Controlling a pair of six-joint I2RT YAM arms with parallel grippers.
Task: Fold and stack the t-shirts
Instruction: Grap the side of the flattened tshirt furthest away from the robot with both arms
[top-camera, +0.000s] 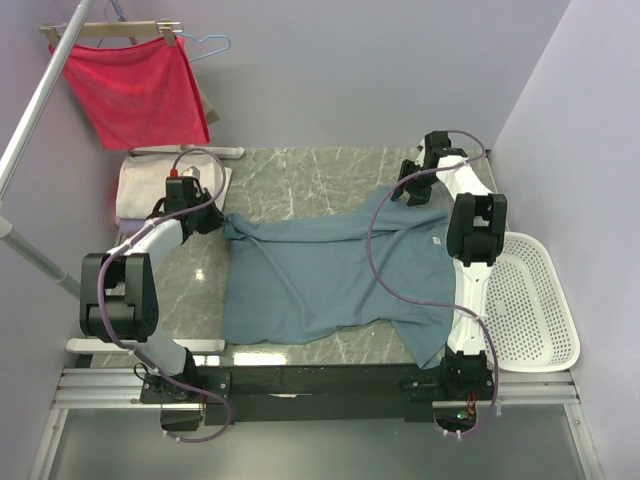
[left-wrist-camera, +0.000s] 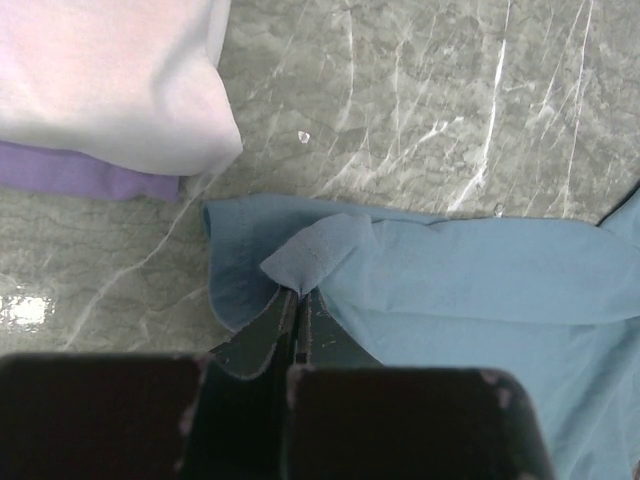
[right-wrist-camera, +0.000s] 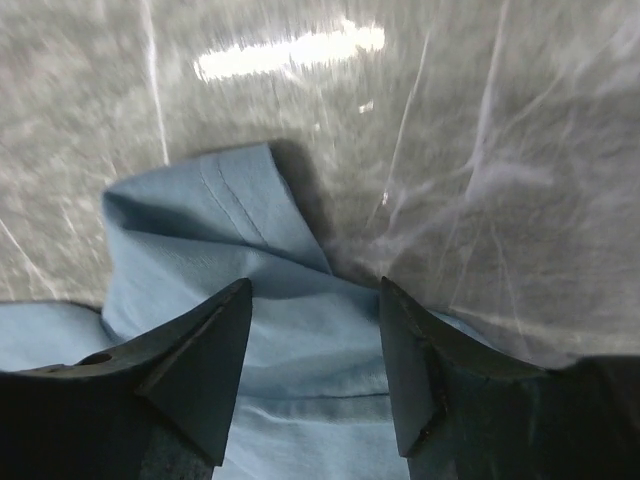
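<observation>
A dusty teal-blue t-shirt lies spread and rumpled across the marble table. My left gripper sits at the shirt's far left corner. In the left wrist view it is shut on a small pinched fold of the teal shirt. My right gripper is at the shirt's far right corner. In the right wrist view it stands open, its fingers on either side of the teal fabric, with a hemmed flap just beyond. A folded cream-white t-shirt lies on a folded lavender one.
The folded stack sits at the table's far left, close to my left gripper. A red cloth on a wooden hanger hangs behind it. A white perforated basket stands off the table's right edge. A slanted metal pole crosses the left side.
</observation>
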